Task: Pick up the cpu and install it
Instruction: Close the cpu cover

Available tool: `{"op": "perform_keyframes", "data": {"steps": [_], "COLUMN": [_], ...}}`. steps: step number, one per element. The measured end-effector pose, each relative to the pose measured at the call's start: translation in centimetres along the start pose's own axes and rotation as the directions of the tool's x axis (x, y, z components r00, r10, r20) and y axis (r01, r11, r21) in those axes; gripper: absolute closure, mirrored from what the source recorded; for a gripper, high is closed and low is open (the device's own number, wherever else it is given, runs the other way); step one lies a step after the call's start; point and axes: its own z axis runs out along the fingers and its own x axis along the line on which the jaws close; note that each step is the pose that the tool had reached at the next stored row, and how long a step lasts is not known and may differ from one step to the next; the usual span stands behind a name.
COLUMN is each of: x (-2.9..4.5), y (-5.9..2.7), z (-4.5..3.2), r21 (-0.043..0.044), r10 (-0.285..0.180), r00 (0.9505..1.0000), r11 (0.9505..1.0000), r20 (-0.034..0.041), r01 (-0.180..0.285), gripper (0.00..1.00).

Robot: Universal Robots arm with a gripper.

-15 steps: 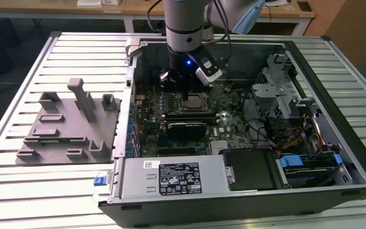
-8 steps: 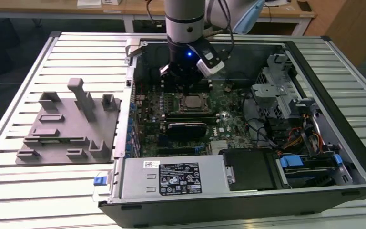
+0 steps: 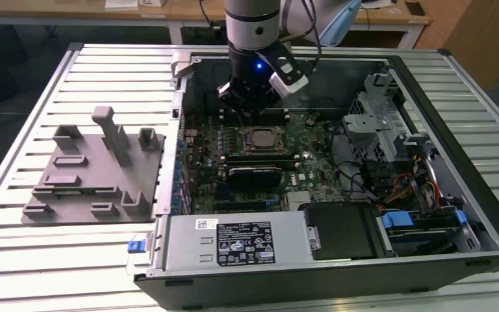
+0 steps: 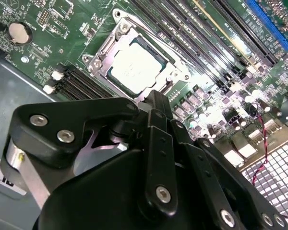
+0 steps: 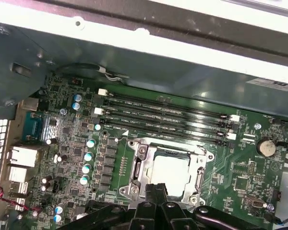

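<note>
hovers low over the motherboard (image 3: 319, 166) with the gripper (image 4: 158, 98) pinched together on nothing. finds the cpu (image 4: 137, 67) lying flat in its socket (image 4: 103, 52), just past the fingertips and nearly straight below. being square, offers no long axis to match.

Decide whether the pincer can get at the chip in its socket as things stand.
Probably yes: the pincer hangs just over the chip, which lies uncovered in the socket, nothing between them.
</note>
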Motion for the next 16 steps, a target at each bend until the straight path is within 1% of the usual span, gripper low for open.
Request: {"op": "perform_keyframes", "data": {"steps": [2,5,9,12,16], "x": [-0.18,-0.71,-0.81,-0.8,-0.79], "y": [-0.03,-0.11,-0.12,-0.12,-0.12], "z": [0.0,0.05,0.17,0.35,0.65], "r21": [0.0004,0.0018,0.0047,0.0083,0.0124], "r10": [0.001,0.006,0.041,0.086,0.139], "r00": [1.0,1.0,0.9992,0.9963,0.9903], "r11": [1.0,1.0,0.9992,0.9963,0.9902], "r20": [-0.0003,-0.0005,0.0,0.0005,0.0014], "r01": [-0.001,-0.006,-0.041,-0.086,-0.139], "gripper": [0.89,0.89,0.89,0.89,0.89]}}
